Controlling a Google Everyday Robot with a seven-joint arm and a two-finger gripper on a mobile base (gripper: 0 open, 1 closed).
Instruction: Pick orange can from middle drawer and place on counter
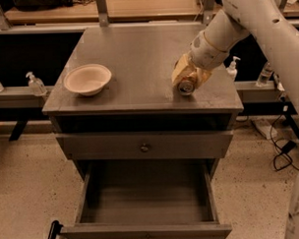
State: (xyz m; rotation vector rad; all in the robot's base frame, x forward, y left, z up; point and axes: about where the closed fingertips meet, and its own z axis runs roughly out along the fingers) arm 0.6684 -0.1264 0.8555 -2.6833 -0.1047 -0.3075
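Note:
The orange can (pixel 186 87) is at the right front of the grey counter (pixel 132 53), its silver end facing me. My gripper (pixel 187 78) reaches down from the white arm at the upper right, and its beige fingers (pixel 180 71) are opening around the can, at or just above the counter top. The middle drawer (pixel 143 233) is pulled out wide open at the bottom of the view. Its dark floor holds nothing.
A beige bowl (pixel 87 79) sits on the counter's left side. A closed drawer front with a round knob (pixel 144 147) lies above the open drawer. Clear bottles (pixel 36 85) stand on ledges to both sides. Cables (pixel 283 146) lie on the floor at right.

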